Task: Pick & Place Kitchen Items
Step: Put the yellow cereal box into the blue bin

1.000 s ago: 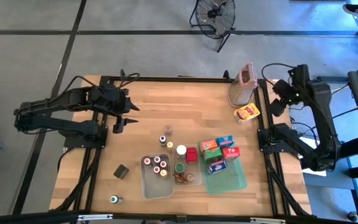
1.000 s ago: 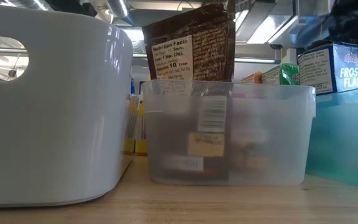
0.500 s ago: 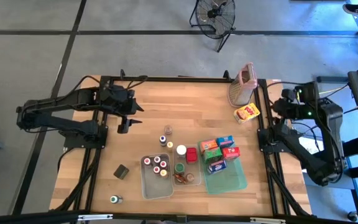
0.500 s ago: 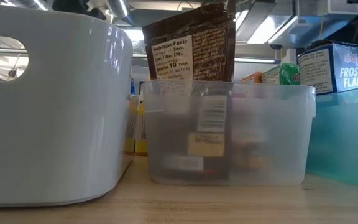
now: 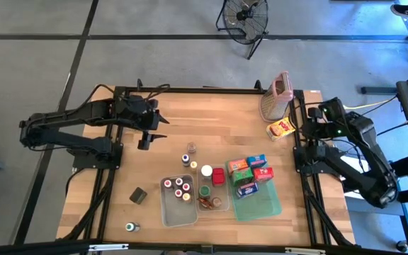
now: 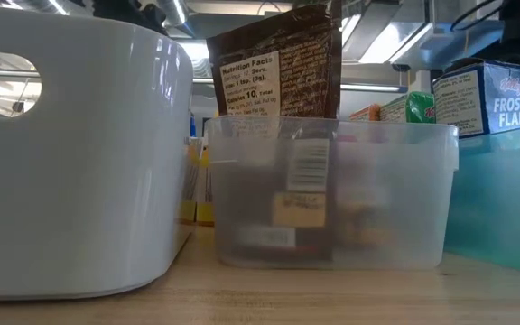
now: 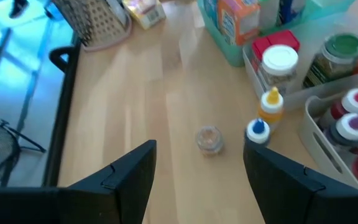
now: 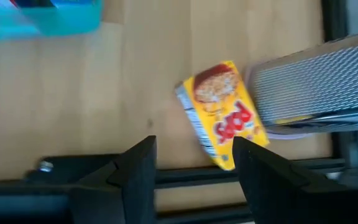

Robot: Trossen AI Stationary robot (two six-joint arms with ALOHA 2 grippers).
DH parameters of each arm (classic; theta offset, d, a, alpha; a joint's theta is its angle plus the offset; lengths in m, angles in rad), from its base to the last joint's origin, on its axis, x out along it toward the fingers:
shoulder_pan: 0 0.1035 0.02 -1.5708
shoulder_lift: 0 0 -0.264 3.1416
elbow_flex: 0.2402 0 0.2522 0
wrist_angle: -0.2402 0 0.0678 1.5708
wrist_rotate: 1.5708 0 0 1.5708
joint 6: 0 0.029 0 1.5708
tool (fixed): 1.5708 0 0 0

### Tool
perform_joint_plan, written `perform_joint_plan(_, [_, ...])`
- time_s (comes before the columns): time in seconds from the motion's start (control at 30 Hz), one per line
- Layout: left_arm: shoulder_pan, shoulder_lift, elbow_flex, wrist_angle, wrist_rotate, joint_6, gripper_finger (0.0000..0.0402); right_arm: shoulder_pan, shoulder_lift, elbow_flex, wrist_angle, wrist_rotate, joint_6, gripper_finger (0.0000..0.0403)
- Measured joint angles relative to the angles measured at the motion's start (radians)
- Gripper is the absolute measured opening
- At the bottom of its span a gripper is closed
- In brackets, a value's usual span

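The kitchen items stand around the table's middle. A small clear jar (image 5: pixel 191 148) and two tiny bottles, blue-capped (image 7: pixel 258 129) and yellow-capped (image 7: pixel 271 103), stand on the wood. Red- and white-capped bottles fill a white tub (image 5: pixel 167 210). Colourful cartons (image 5: pixel 250 170) stand in a green tray (image 5: pixel 266 204). A yellow carton (image 5: pixel 281 128) lies flat near the right edge. My left gripper (image 5: pixel 154 131) hangs open above the wood, left of the clear jar (image 7: pixel 208 138), holding nothing. My right gripper (image 5: pixel 310 126) is open over the table's right edge, beside the yellow carton (image 8: pixel 225 118).
A metal grater with a pink top (image 5: pixel 276 95) stands at the far right, just behind the yellow carton. A dark block (image 5: pixel 139 195) and a green-capped jar (image 5: pixel 129 227) sit near the front left. A clear tub (image 5: pixel 213 193) holds a brown pouch (image 6: pixel 276 68).
My right arm has swung in from beyond the table's right edge and come down toward the yellow carton, its wrist rolling as it went. My left gripper has crept a little toward the table's middle, nearer the small clear jar. No item has moved.
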State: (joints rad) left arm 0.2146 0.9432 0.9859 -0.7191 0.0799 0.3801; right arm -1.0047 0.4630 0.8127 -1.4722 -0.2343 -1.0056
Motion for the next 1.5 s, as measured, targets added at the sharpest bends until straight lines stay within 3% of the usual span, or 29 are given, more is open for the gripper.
perform_joint_plan(0.3, [0.025,0.0,0.0,0.018,0.0,-0.055,0.0237,0.196,0.039,0.005,0.157,0.059,-0.003,0.0213])
perform_joint_plan(0.53, [0.025,0.0,0.0,0.018,0.001,-0.141,0.0237,0.364,0.167,0.067,0.186,0.101,0.02,0.0213])
perform_joint_plan(0.87, [0.024,0.002,0.0,0.047,0.0,-0.188,0.0237,0.622,0.441,0.028,0.106,0.339,0.285,0.0213])
perform_joint_plan(1.07, [0.024,0.015,0.0,0.101,0.0,-0.187,0.0237,0.642,0.517,-0.036,0.205,0.354,0.345,0.0213])
perform_joint_plan(1.5, [0.022,0.074,0.0,0.118,0.0,-0.201,0.0237,0.641,0.524,-0.165,0.397,0.451,0.401,0.0213])
